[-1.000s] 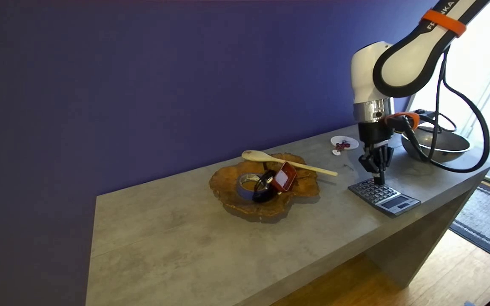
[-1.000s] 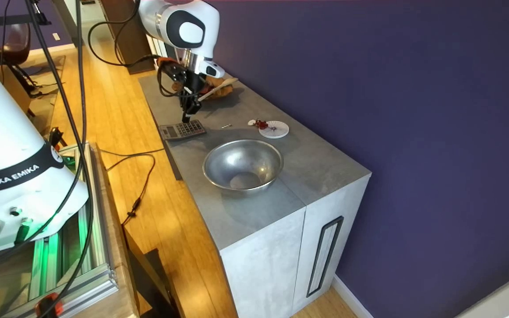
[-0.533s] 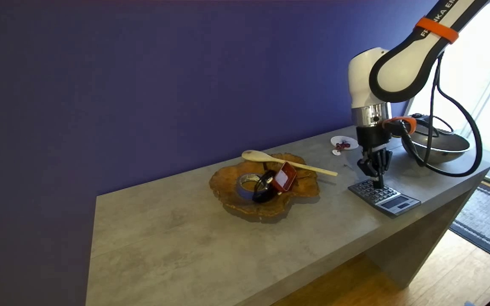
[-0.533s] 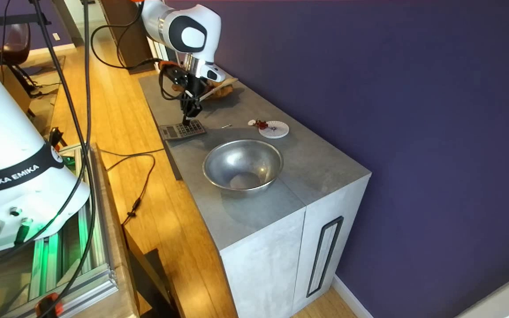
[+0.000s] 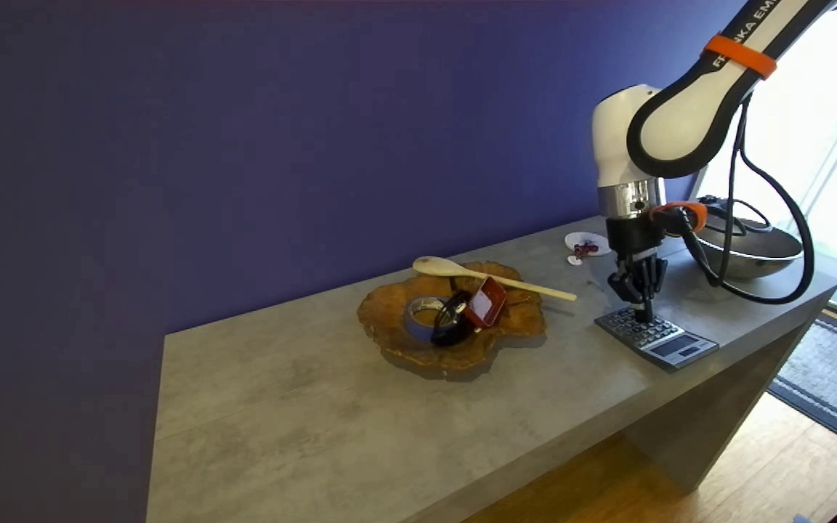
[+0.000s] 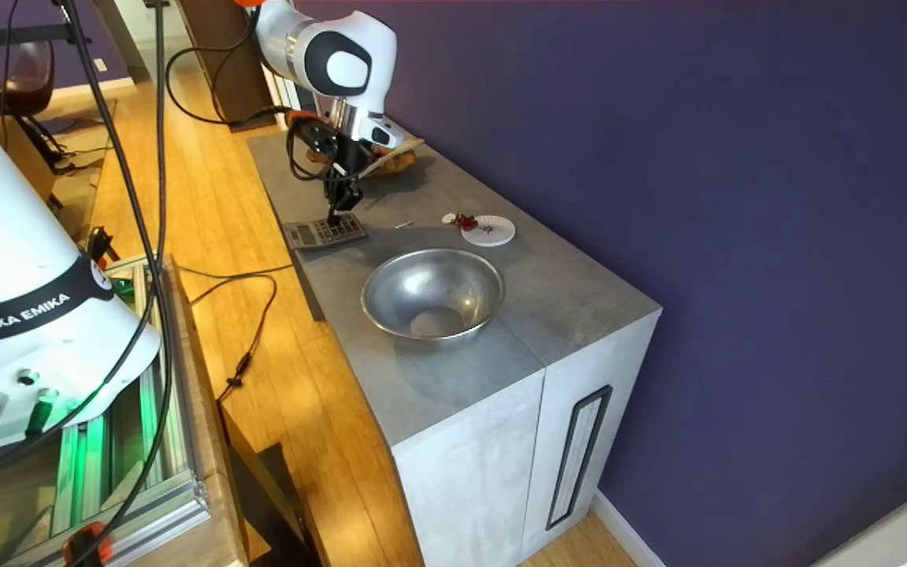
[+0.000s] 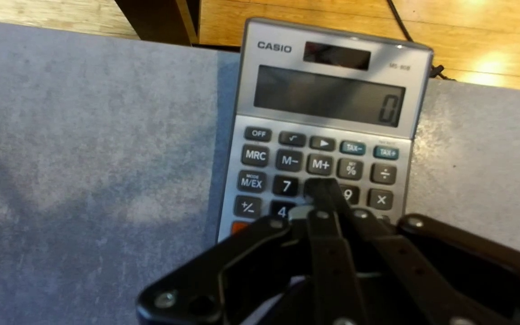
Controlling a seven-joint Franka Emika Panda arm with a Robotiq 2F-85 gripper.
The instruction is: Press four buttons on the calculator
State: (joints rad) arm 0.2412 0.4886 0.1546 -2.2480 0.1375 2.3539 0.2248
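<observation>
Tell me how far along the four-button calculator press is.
Done: the shut pincer is over the calculator. In hand: in the wrist view it covers the spot between the 7 key and 9 key; contact is unclear. Left: probably all four presses, since the display reads 0, though presses leaving 0 are possible.

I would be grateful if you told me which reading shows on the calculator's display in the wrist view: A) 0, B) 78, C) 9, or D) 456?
A, since in the wrist view the display of the calculator shows a single 0 at its right-hand end.
</observation>
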